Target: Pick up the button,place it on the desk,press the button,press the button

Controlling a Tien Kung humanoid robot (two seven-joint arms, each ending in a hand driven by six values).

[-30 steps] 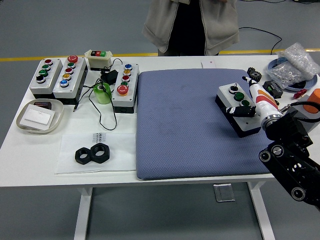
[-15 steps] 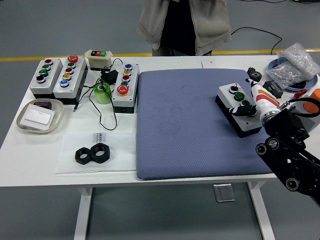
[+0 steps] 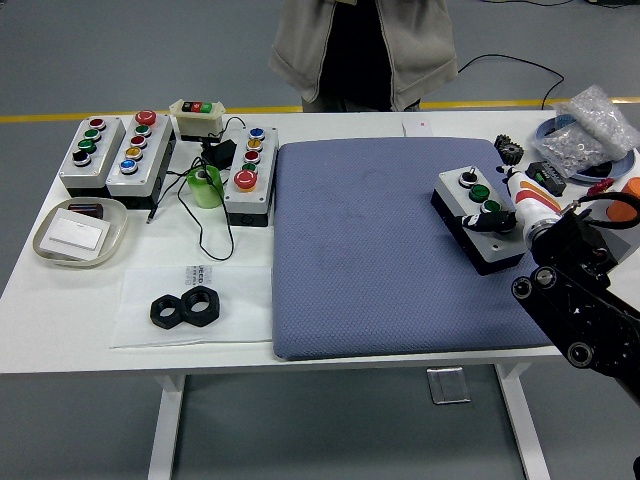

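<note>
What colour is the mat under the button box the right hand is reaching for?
Blue-grey with a fine dotted weave; the mat shows best in the head view.

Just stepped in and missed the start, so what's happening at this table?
The robot's right hand reaches in from the right over a small grey button box lying on the blue mat. Its fingers rest on the box's top, by the green buttons, apparently pressing one. A person stands at the far side, touching nothing. More button boxes sit untouched at the table's left.
</note>
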